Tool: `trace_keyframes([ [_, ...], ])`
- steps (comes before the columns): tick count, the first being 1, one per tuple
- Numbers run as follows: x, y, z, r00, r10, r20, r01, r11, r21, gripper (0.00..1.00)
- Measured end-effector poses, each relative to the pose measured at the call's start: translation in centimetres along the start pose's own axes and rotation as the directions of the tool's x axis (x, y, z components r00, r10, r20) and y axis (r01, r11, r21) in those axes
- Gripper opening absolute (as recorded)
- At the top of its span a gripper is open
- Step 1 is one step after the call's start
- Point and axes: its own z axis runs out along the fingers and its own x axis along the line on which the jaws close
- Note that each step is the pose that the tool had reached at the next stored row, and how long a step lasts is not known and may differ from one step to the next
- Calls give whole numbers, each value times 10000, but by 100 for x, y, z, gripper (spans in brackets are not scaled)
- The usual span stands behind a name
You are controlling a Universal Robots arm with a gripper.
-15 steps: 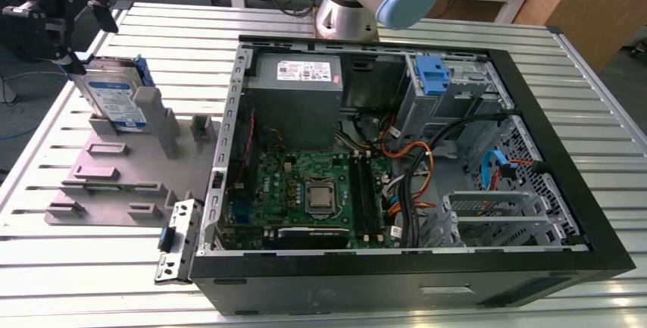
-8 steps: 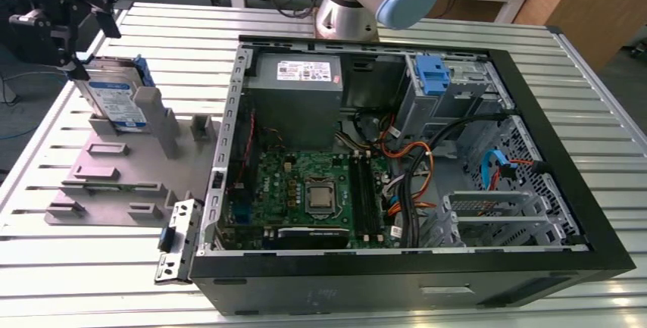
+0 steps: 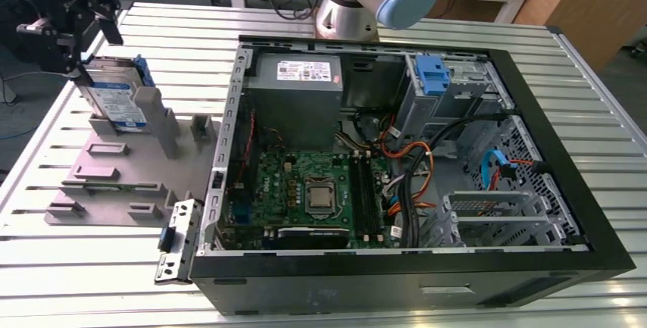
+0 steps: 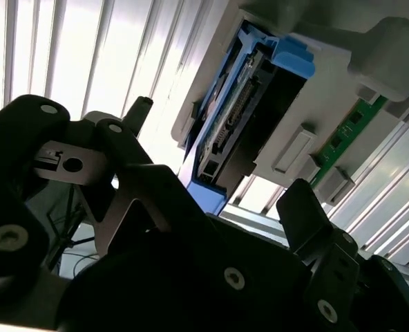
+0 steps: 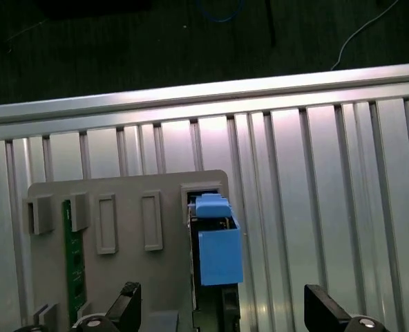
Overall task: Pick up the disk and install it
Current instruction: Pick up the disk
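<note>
The disk (image 3: pixel 114 97), a silver drive with a white-and-blue label in a blue carrier, stands on edge in a slot of the grey fixture (image 3: pixel 121 169) at the exterior view's left. My black gripper (image 3: pixel 79 63) hangs right over its top end. In the first wrist view the disk's blue end tab (image 5: pixel 217 242) sits between my two fingertips (image 5: pixel 130 299), which stand wide apart on either side without touching it. The second wrist view has the disk (image 4: pixel 225 131) edge-on beyond the open gripper (image 4: pixel 222 155).
An open computer case (image 3: pixel 566 154) lies on the slatted metal table (image 3: pixel 182 25), with a motherboard (image 3: pixel 303 192), a grey power supply (image 3: pixel 298 78) and a bare blue bracket (image 3: pixel 432 78) in the drive bay. A green memory stick (image 5: pixel 70 256) stands in the fixture. The arm's base (image 3: pixel 349 6) rises behind the case.
</note>
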Motion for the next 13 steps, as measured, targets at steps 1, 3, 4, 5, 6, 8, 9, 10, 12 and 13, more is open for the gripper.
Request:
trace_keyframes([
  [1, 0, 0, 8, 10000, -64, -1, 64, 10000, -2, 99],
  [3, 1, 0, 16, 9999, -172, -4, 172, 9999, -8, 99],
  [4, 1, 0, 16, 9998, -189, -6, 189, 9998, -9, 99],
  [5, 1, 0, 17, 9998, -188, -5, 188, 9998, -9, 99],
  [6, 1, 0, 18, 9998, -189, -4, 189, 9998, -8, 99],
  [8, 1, 0, 18, 9998, -190, -4, 190, 9998, -7, 99],
  [9, 1, 0, 18, 9998, -190, -4, 190, 9998, -7, 99],
  [10, 1, 0, 19, 9998, -190, -3, 190, 9998, -6, 99],
  [12, 1, 0, 19, 9998, -191, -3, 191, 9998, -6, 99],
  [13, 1, 0, 19, 9998, -191, -4, 191, 9998, -7, 97],
])
